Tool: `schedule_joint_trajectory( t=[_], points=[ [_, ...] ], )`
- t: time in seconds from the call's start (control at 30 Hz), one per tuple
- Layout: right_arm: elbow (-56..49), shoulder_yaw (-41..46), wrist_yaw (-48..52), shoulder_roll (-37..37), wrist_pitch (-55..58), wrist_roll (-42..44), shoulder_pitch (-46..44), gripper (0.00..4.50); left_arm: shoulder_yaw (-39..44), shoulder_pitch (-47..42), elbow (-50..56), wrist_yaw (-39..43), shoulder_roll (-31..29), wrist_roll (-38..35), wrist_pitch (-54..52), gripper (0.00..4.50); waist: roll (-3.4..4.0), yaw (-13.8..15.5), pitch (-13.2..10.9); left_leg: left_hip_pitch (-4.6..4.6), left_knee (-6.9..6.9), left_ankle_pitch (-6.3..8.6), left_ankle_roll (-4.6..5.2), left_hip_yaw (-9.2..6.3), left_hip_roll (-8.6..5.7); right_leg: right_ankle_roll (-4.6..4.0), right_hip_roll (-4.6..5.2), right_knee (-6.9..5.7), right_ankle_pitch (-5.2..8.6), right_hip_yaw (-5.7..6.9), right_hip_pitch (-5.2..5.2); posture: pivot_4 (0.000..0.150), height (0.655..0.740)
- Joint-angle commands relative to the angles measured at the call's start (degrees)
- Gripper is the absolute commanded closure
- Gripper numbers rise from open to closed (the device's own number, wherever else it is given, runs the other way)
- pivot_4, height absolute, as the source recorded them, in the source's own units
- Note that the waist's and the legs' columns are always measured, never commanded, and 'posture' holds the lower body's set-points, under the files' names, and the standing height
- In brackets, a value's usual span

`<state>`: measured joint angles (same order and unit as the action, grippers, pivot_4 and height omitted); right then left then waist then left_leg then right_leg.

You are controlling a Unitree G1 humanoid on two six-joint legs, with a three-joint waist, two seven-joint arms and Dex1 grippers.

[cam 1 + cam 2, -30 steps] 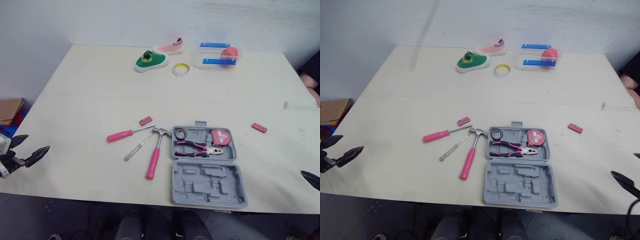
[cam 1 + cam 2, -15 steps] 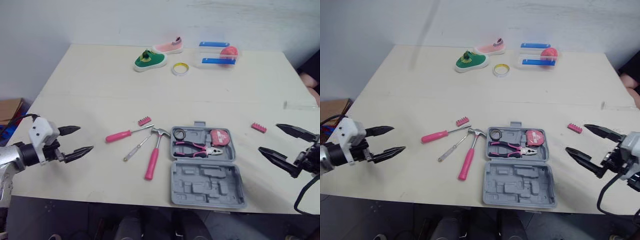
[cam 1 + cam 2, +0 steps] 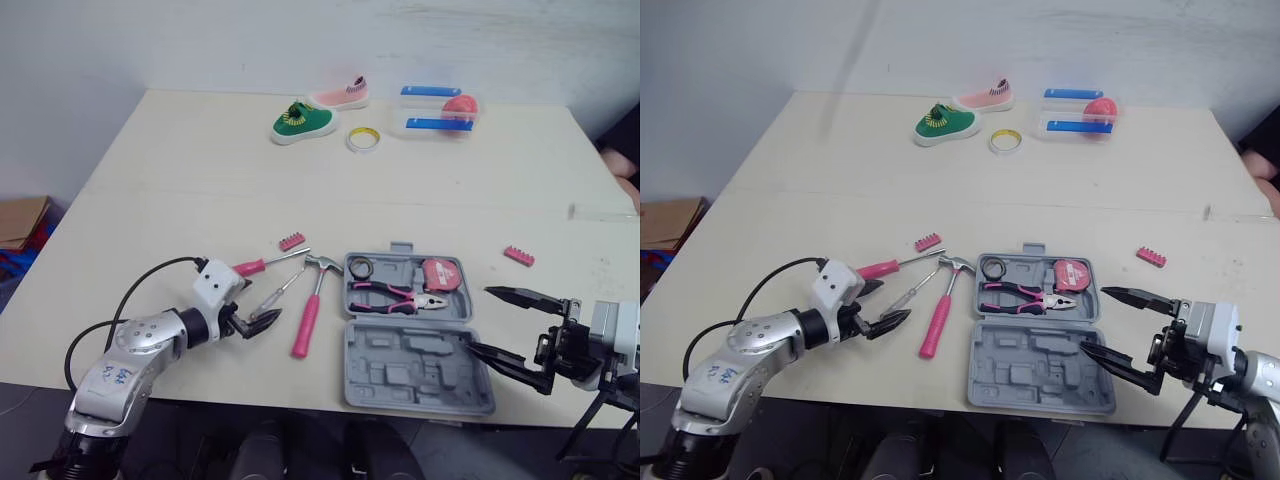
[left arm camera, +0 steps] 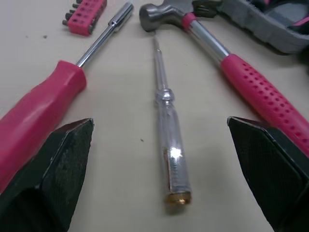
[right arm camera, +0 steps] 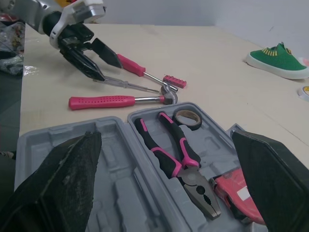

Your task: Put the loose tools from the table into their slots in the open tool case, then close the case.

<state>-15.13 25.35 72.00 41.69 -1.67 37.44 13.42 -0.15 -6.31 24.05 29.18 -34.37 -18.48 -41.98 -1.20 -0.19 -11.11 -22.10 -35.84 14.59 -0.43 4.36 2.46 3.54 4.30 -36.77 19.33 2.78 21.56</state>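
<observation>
The grey tool case lies open near the table's front edge, holding pink-handled pliers, a pink tape measure and a black tape roll. Left of it lie a pink-handled hammer, a clear-handled screwdriver and a pink-handled screwdriver. One pink bit holder lies above them, another right of the case. My left gripper is open, low over the clear screwdriver's handle end. My right gripper is open at the case's right edge.
At the table's far side stand a green shoe, a pink shoe, a yellow tape roll and a clear container with blue lids. A clear strip lies at the right edge. A cardboard box sits on the floor, left.
Both arms came inward. The left gripper moved right from the table's left edge to the screwdrivers. The right gripper moved left to the case's right edge. Both stay open.
</observation>
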Motion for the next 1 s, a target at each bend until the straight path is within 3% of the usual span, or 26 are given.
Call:
schedule_joint_trajectory(
  t=[0.03, 0.23, 0.27, 0.37, 0.6, 0.7, 0.83, 1.0],
  points=[
    [-0.3, 1.9, 0.4, 0.1, -1.6, 0.2, 0.3, 0.05, -1.4, -1.3, -0.1, -1.2, 0.3, 1.4, -1.9, 0.0, 0.0, 0.1, 0.0, -0.01, 0.0, 0.0, 0.0, 0.0, 0.0, -0.01, 0.0, 0.0, 0.0, 0.0, 0.0, 0.15, 0.74],
    [0.3, 1.8, 0.1, -0.2, -2.8, -0.4, 0.7, 0.05, -6.0, -5.2, -4.2, -0.4, 2.5, 2.6, -2.5, 0.0, 0.0, 0.4, 0.0, -0.01, -0.12, 0.01, 0.01, -0.01, 0.0, -0.01, 0.02, -0.04, 0.01, 0.01, -0.03, 0.15, 0.74],
    [0.3, 1.9, 0.1, -0.2, -2.9, -0.3, 0.9, 0.02, -6.8, -5.9, -4.7, -0.2, 2.8, 2.9, -2.9, 0.26, 0.01, 0.5, 0.0, -0.02, -0.13, 0.01, 0.02, -0.01, -0.02, -0.01, 0.03, -0.04, 0.0, 0.01, -0.04, 0.15, 0.74],
    [0.3, 2.2, 0.1, -0.1, -2.7, 0.4, 1.4, 0.0, -8.7, -6.9, -6.1, 0.3, 3.0, 3.9, -3.4, 1.16, 0.02, 0.6, 0.0, -0.02, -0.14, 0.03, 0.05, -0.01, -0.02, -0.01, 0.04, -0.02, 0.0, 0.01, -0.05, 0.15, 0.74],
    [0.4, 4.0, 0.6, 0.0, -3.9, 0.6, 3.2, 0.0, -8.8, -6.3, -6.7, 1.2, 1.8, 4.7, -4.4, 4.44, 0.16, 0.5, 0.1, 0.0, -0.14, 0.05, 0.06, -0.01, -0.02, -0.01, 0.04, -0.01, 0.01, 0.01, -0.08, 0.15, 0.74],
    [0.5, 5.7, 1.0, 0.1, -4.5, 0.6, 4.5, 0.0, -6.0, -7.8, -5.3, 3.4, -1.5, 5.4, 0.6, 4.49, 0.16, 0.4, 0.1, 0.01, -0.13, 0.06, 0.06, -0.01, -0.01, -0.02, 0.03, 0.0, 0.01, 0.01, -0.08, 0.15, 0.74],
    [1.2, 9.0, 1.2, 1.0, -3.8, 1.5, 5.6, 0.0, -0.9, -11.9, -2.5, 12.5, -5.6, -1.2, 3.8, 4.49, 0.11, 0.2, 0.1, -0.03, -0.12, 0.05, 0.01, -0.01, 0.05, -0.08, 0.0, -0.05, 0.04, 0.03, -0.01, 0.15, 0.74],
    [4.9, 11.9, 3.4, 2.5, -5.3, -0.4, 6.3, 0.0, -9.4, -20.7, -0.4, 32.5, -11.2, -3.1, 13.1, 4.49, 0.12, 0.5, 0.1, -0.04, -0.1, 0.06, 0.0, 0.01, 0.04, -0.13, 0.0, 0.02, 0.07, 0.04, -0.03, 0.15, 0.74]
  ],
)
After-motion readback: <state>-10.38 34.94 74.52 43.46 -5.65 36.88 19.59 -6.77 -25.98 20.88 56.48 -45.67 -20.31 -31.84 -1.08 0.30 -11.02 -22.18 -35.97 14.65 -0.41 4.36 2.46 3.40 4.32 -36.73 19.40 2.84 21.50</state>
